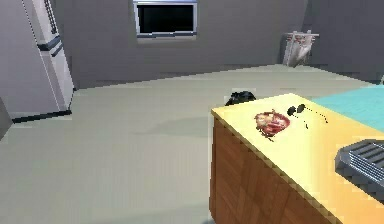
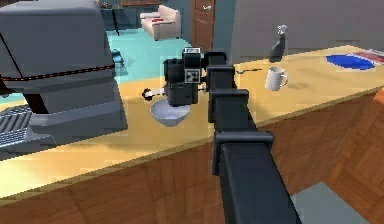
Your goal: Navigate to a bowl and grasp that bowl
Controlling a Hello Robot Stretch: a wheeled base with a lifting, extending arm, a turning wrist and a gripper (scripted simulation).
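A grey bowl (image 2: 170, 115) rests on the light wooden countertop (image 2: 120, 140) in the arm side view. The dark arm bar (image 2: 245, 165) rises from the bottom edge and ends at two white marked squares (image 2: 193, 56). Left of them is my gripper (image 2: 176, 95), its dark body right at the bowl. With the bowl lying on the counter, I cannot tell whether the gripper holds anything. In the forward view, a reddish bowl-shaped thing (image 1: 272, 123) sits on a wooden counter (image 1: 300, 160) at the right.
A large dark appliance (image 2: 55, 60) stands on the counter left of the bowl. To the right are a white mug (image 2: 275, 78), a dark bottle (image 2: 279, 42) and a blue plate (image 2: 348, 61). Ahead lie open floor, a fridge (image 1: 45, 50) and a grey rack (image 1: 365, 165).
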